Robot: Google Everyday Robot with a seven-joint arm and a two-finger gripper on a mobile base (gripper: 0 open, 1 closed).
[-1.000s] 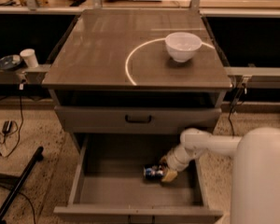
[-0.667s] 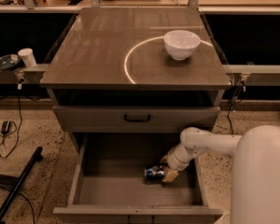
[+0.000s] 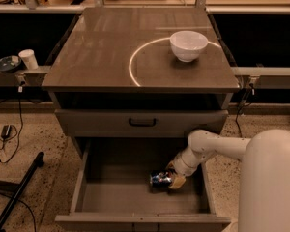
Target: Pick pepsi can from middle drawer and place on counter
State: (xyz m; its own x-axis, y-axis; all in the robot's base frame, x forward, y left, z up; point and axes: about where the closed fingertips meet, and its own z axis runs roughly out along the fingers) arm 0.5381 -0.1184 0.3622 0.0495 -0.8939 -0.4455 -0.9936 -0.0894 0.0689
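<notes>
Gripper (image 3: pixel 175 180): seen low inside the middle drawer (image 3: pixel 121 190), over the right part of its floor, at the end of a white arm (image 3: pixel 210 148) that reaches in from the robot's white body (image 3: pixel 273 182) at the lower right
Gripper state: its tan end is seen touching the right end of the pepsi can (image 3: pixel 160 179); whether it is closed on the can cannot be told
Pepsi can: laid on its side on the drawer floor, right of centre, with its dark blue body pointing left, away from the gripper; it is found down in the drawer, well below the counter (image 3: pixel 101 52)
Middle drawer: pulled out toward the camera, so that its plain grey floor and side walls are laid open to view; the can and the gripper are both held within its walls
Drawer front (image 3: pixel 87 123): a shut grey front with a black bar handle (image 3: pixel 142 123) is seen just above the open drawer and just under the counter
Counter: a glossy grey-brown top, marked by a bright white circular arc (image 3: pixel 131 69)
White bowl (image 3: pixel 188 45): set upright on the right rear part of the counter, on the upper right stretch of the arc, well apart from the can
Left ledge: a white cup (image 3: pixel 28 59) is stood beside the cabinet
Floor (image 3: pixel 34 139): speckled, crossed at the lower left by a black pole (image 3: pixel 19 190) and thin cables
</notes>
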